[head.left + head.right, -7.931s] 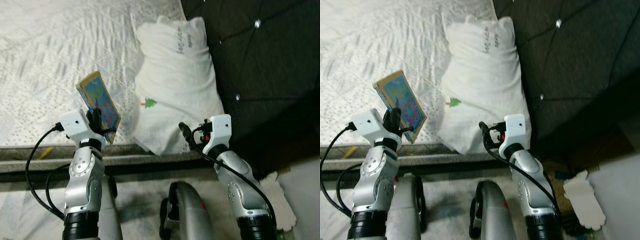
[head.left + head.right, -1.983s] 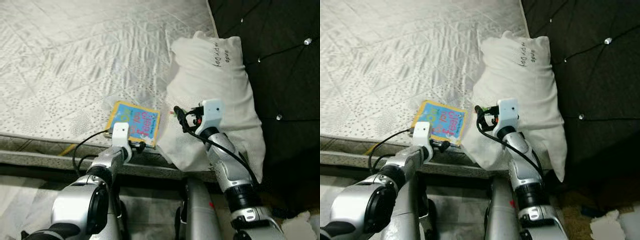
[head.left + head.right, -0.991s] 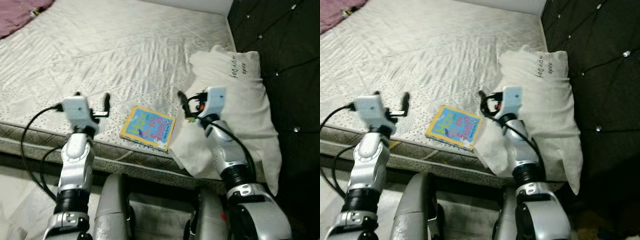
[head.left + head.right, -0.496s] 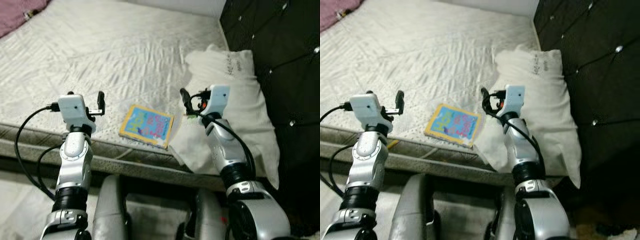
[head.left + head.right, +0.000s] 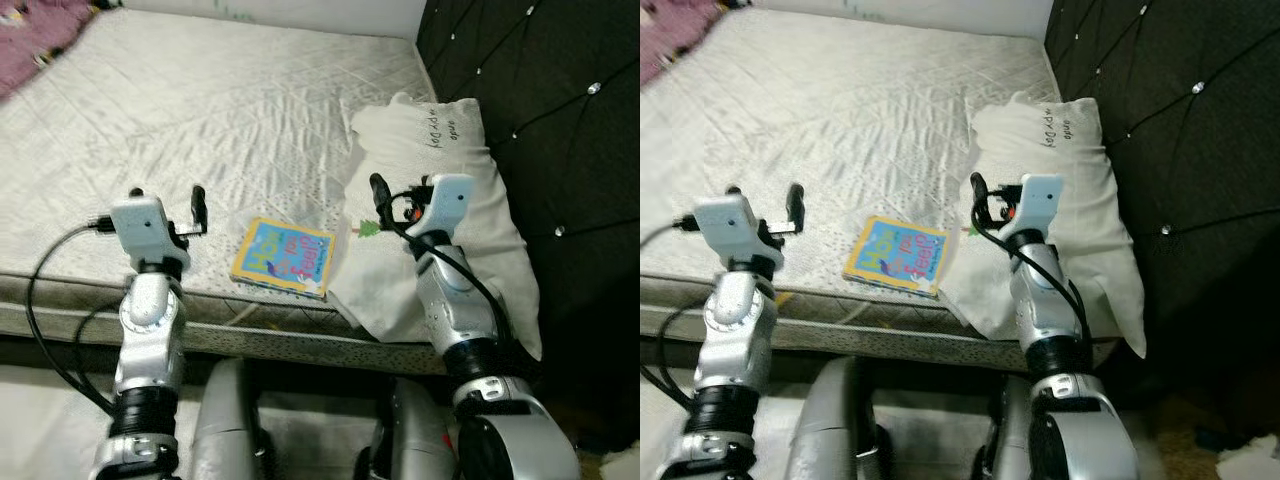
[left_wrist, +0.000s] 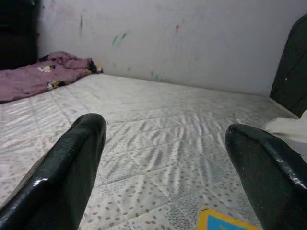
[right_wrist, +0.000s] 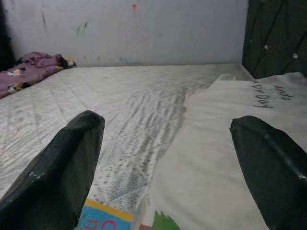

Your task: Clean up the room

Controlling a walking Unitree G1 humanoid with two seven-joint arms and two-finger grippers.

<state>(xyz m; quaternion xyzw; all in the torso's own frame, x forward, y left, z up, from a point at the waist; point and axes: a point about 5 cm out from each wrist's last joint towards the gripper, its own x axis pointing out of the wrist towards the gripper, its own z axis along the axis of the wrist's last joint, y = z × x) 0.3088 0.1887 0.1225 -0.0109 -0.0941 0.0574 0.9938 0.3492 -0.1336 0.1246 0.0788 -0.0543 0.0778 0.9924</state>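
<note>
Book [image 5: 283, 257] lies flat near the mattress [image 5: 200, 110] front edge, long axis across, touching the pillow [image 5: 440, 230], between the spread, empty left gripper [image 5: 165, 205] and right gripper [image 5: 385, 200].

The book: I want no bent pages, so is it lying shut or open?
Shut. The book lies flat on the mattress near its edge, colourful cover up, no inner pages showing, beside the pillow.
</note>
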